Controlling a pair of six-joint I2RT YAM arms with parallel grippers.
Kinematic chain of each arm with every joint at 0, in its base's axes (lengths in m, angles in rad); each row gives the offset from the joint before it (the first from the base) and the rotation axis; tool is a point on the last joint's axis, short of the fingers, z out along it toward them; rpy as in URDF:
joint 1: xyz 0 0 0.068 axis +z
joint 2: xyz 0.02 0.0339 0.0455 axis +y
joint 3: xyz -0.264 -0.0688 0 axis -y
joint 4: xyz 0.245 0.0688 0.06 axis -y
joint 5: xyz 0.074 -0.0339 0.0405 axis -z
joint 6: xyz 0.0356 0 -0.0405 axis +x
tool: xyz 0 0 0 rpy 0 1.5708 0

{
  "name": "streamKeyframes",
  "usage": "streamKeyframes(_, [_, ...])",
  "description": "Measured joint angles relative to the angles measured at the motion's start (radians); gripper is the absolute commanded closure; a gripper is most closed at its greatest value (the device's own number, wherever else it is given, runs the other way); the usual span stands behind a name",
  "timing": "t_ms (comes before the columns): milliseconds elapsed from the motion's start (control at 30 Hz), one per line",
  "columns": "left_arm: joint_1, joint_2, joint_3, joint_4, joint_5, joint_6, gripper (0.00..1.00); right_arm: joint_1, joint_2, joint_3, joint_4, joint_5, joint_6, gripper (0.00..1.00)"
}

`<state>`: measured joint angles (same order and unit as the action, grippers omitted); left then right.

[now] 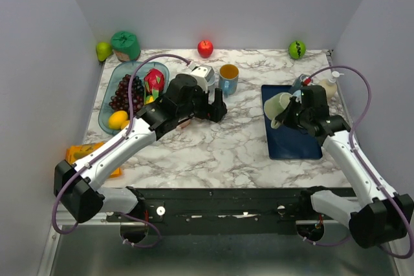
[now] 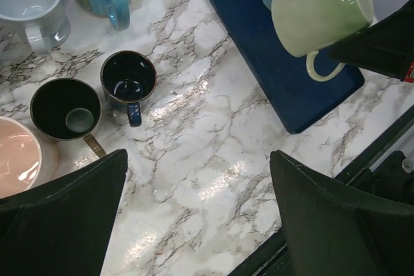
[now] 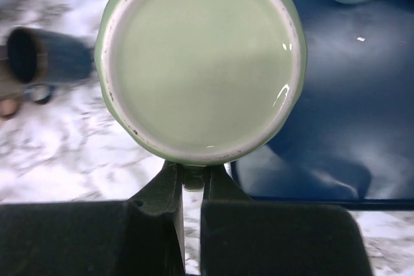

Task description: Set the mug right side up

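green mug (image 3: 200,63) tilted, base facing right end effector (image 3: 192,185)

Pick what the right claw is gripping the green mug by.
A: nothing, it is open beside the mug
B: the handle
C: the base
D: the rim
B: in the right wrist view the right claw is pinched shut on the handle of the green mug, whose base faces the camera.
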<state>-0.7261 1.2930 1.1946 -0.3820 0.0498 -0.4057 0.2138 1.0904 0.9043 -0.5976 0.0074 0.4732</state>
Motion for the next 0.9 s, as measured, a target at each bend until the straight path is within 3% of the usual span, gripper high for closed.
streamKeyframes(267, [0.012,-0.030,-0.002,0.065,0.125,-0.065,0.01,0.063,-0.136,0.039,0.077,-0.173,0.098,0.99])
streamKeyframes(667, [0.014,-0.069,-0.014,0.233,0.317,-0.184,0.01,0.122,-0.216,0.076,0.360,-0.357,0.262,0.99])
streamKeyframes(900, [0.018,-0.039,-0.068,0.506,0.451,-0.396,0.04,0.171,-0.219,0.076,0.532,-0.411,0.332,0.99])
